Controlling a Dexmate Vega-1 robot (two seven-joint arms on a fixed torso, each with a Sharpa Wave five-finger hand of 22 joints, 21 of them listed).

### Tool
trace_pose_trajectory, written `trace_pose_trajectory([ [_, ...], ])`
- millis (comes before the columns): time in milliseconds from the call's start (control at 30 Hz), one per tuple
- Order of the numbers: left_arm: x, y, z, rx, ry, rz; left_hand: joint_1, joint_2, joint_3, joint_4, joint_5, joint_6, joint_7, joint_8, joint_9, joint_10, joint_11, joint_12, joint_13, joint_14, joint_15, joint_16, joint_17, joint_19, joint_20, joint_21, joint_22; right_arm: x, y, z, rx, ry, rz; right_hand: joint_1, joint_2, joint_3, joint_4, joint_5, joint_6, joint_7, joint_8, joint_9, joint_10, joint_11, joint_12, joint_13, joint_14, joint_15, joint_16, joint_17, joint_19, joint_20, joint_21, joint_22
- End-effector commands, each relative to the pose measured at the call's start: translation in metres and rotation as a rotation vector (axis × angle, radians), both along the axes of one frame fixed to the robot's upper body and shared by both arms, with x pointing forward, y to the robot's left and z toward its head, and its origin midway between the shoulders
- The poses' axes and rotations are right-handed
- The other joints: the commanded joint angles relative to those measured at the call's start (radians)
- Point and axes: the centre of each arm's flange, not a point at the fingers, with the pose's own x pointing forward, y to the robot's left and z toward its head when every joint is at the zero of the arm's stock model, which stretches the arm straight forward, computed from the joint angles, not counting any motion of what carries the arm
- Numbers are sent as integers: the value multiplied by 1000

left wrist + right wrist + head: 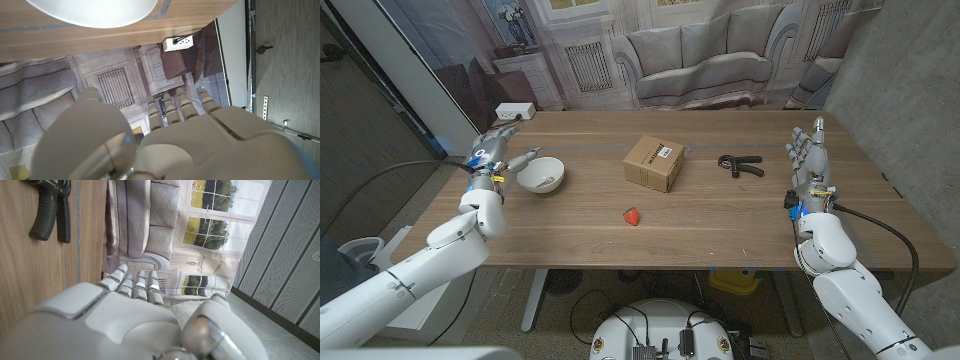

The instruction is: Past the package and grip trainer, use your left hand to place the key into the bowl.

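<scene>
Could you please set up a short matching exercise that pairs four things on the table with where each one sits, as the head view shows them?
Things:
1. white bowl
2. cardboard package
3. black grip trainer
4. small red object

Places:
A. nearest the table's front edge, in front of the package
B. beside the left hand
C. around the middle of the table
D. between the package and the right hand

Pairs: 1-B, 2-C, 3-D, 4-A
</scene>
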Motion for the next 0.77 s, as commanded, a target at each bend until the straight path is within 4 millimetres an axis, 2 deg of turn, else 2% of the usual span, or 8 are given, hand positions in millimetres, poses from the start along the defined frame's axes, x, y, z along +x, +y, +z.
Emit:
trace_pose_trajectory([
  [33, -4, 2, 11, -2, 36, -20, -10, -3, -11, 5, 8, -3, 10, 9, 5, -6, 5, -1, 3, -11, -9, 0, 2, -8, 6, -2, 4, -6, -1, -1, -3, -9, -9, 5, 3, -7, 0, 0, 3, 1, -4, 3, 0, -3, 5, 3, 1, 4, -2, 3, 5, 0, -3, 3],
  [500, -13, -4, 33, 27, 19, -5, -24, -5, -20, 10, 12, 25, 13, 25, 4, -14, 5, 1, 1, -25, -7, 1, 2, -17, 7, -3, 4, -7, -1, -3, -6, -2, -2, 5, 4, -8, -1, 0, 4, 1, -3, 3, 0, -1, 5, 3, 2, 5, -1, 3, 4, 1, -3, 3],
  [767, -14, -11, 38, 44, 21, -4, -28, -5, -23, 11, 14, 27, 15, 27, 4, -20, 3, 1, 0, -33, -6, 1, 1, -19, 5, -4, 4, -1, 1, -2, -6, 5, 12, 6, 5, -9, -1, -1, 5, 2, -3, 3, -1, 0, 5, 3, 2, 6, -1, 3, 4, 0, -3, 3],
])
